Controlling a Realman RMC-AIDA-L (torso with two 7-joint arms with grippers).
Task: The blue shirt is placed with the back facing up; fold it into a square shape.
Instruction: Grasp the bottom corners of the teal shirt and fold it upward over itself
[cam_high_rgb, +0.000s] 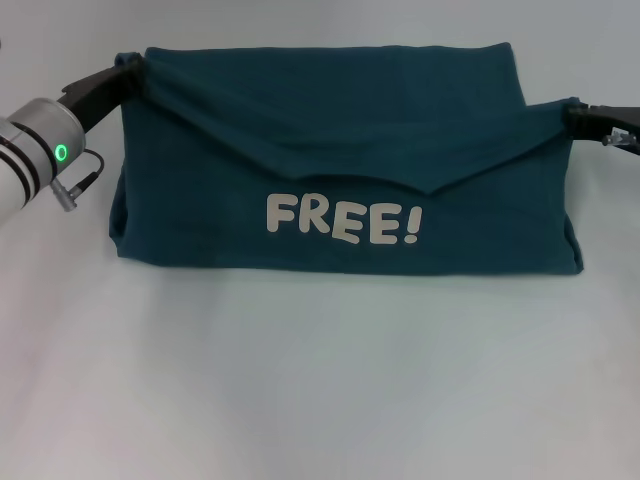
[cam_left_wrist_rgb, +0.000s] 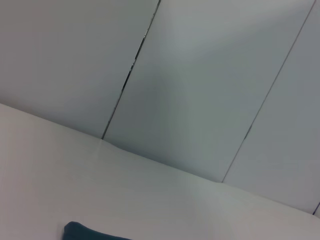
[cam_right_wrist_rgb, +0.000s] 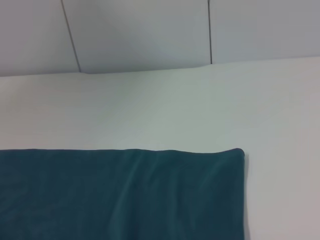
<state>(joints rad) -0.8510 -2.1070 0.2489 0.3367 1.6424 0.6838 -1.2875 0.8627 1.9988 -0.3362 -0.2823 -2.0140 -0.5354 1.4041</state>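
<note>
Blue shirt (cam_high_rgb: 340, 150), soft and limp, spread across the white table (cam_high_rgb: 320, 380), lettering showing, pinched at both side corners by left gripper (cam_high_rgb: 128, 72) and right gripper (cam_high_rgb: 576, 116), likely sagging unless lifted evenly.

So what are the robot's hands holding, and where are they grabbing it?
Both hold the blue shirt. The left hand pinches the left end of the folded-over flap, and the right hand pinches the right end of the folded-over flap.

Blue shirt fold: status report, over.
Left gripper and right gripper each pinch an end of the folded-over flap. Blue shirt part-folded on the white table, "FREE!" lettering showing. Nothing in the way.
</note>
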